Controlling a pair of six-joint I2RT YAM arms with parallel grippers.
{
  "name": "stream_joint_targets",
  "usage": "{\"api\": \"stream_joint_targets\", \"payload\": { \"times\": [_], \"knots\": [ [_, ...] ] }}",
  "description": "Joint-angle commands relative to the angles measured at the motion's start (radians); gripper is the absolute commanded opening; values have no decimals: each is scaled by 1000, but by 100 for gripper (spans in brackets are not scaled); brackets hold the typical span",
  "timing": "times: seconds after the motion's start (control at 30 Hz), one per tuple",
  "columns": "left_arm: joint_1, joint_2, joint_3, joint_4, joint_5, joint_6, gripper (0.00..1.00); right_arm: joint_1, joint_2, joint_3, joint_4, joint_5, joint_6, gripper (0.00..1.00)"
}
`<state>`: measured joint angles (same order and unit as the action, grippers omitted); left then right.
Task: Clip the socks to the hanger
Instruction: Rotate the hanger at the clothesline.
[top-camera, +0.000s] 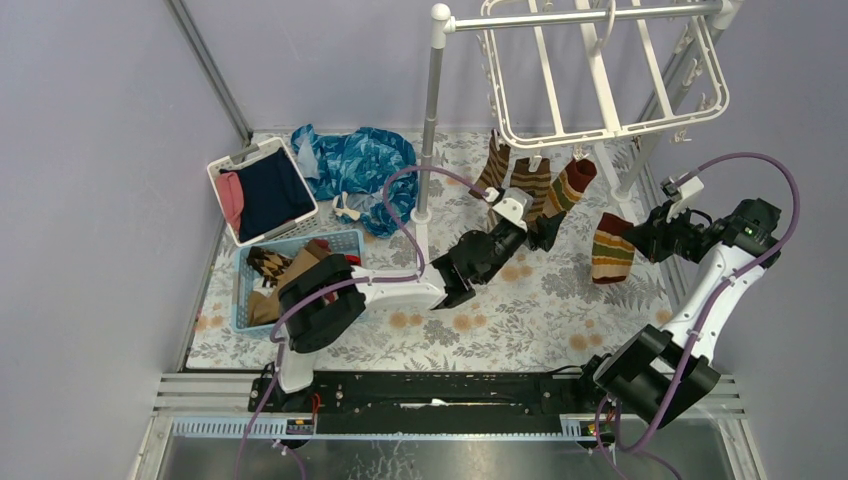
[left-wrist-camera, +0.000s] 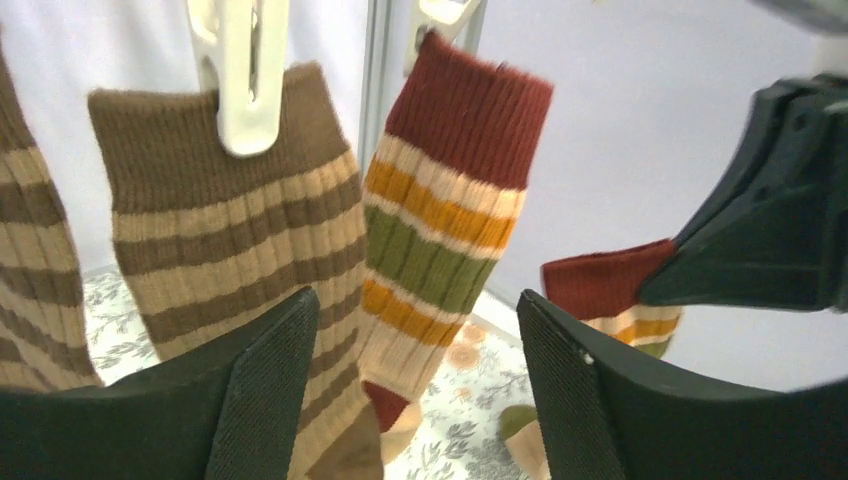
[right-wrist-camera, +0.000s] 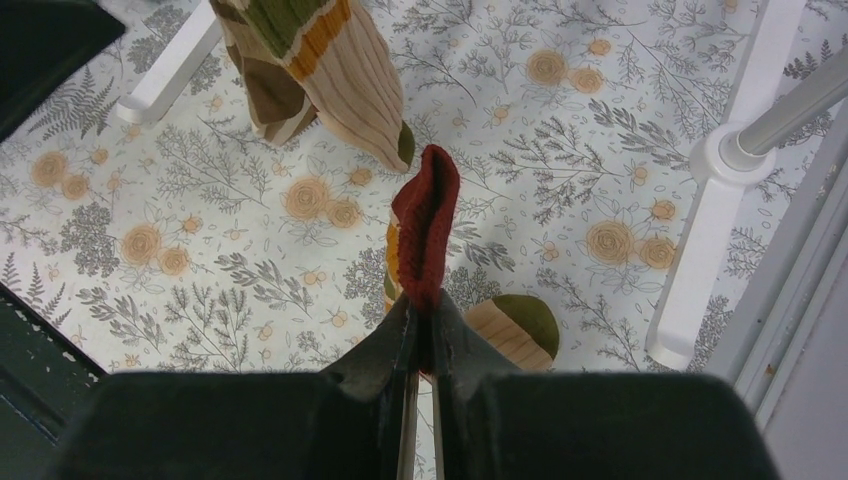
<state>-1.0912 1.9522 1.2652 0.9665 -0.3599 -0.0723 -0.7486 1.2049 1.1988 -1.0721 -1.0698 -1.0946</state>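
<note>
Right wrist view — right hand (right-wrist-camera: 420, 322) pinches a red-cuffed sock (right-wrist-camera: 425, 220); left hand (left-wrist-camera: 415, 330) gapes wide before clipped socks (left-wrist-camera: 230, 240).

Three socks (top-camera: 530, 185) clipped under one hanger (top-camera: 603, 85) at far centre, plus a fourth sock (top-camera: 611, 250) apart at right. Two baskets at left: white basket (top-camera: 280, 226) farther, blue basket (top-camera: 340, 237) nearer, its heaped socks too tangled to count. One blue patterned cloth (top-camera: 355, 165).

blue patterned cloth (top-camera: 355, 165) beside white basket (top-camera: 240, 153).
</note>
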Motion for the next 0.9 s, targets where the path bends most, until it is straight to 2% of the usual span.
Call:
{"api": "stream_joint_targets", "payload": {
  "times": [0.0, 0.03, 0.07, 0.37, 0.5, 0.63, 0.7, 0.87],
  "knots": [
    [-34, -20, -8, 143, -15, 22, 89, -5, 14, 2, -26, -67, -4, 0],
    [-40, -7, 9, 145, -30, 41, 97, -5, 17, 3, -30, -72, -4, 0],
    [-45, 9, 25, 149, -36, 59, 99, -5, 18, 5, -37, -74, -8, 0],
    [-69, 186, 222, 199, -141, 250, 99, -5, 4, -8, -49, -62, -28, 0],
    [-72, 271, 345, 199, -232, 342, 92, -5, 8, -7, -66, -68, -44, 0],
    [-69, 325, 428, 194, -269, 403, 82, -5, 10, -15, -73, -68, -59, 0],
    [-67, 338, 448, 186, -275, 408, 74, -5, 11, -19, -78, -67, -66, 0],
    [-59, 314, 428, 178, -276, 402, 39, -5, 16, -22, -99, -64, -91, 0]
  ]
}}
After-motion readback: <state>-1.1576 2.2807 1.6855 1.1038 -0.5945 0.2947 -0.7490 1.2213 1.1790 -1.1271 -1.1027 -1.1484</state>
